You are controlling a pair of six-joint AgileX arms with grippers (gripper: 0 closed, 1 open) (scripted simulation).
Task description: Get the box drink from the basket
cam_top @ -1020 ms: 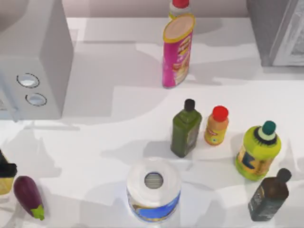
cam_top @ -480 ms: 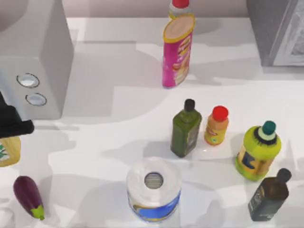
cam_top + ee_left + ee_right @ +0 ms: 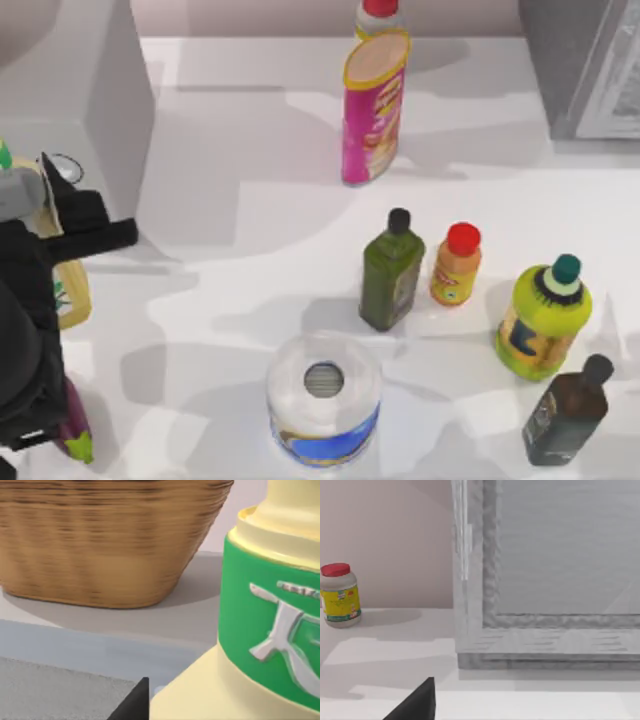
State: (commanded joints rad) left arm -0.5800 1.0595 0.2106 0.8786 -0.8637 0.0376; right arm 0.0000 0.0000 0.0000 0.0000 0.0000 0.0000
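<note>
The box drink (image 3: 72, 292), a pale-yellow carton with green marks and a whitish cap, hangs above the table's left edge in the top view. My left gripper (image 3: 62, 240) is shut on it, with black fingers (image 3: 95, 237) across its upper part. In the left wrist view the carton (image 3: 270, 630) is very close, showing a green label, and the woven basket (image 3: 100, 540) stands behind it on a grey surface. A dark finger (image 3: 415, 702) of my right gripper shows in the right wrist view, facing a grey cabinet.
A grey appliance (image 3: 95, 110) stands at back left, and an eggplant (image 3: 76, 432) lies under my left arm. A paper towel roll (image 3: 323, 400), a pink can (image 3: 372, 105) and several bottles (image 3: 390, 270) fill the middle and right. A red-lidded jar (image 3: 339, 595) stands by the wall.
My left arm has come further into the top view along the left edge, carrying the box drink toward the back and higher. Nothing else on the table has moved.
</note>
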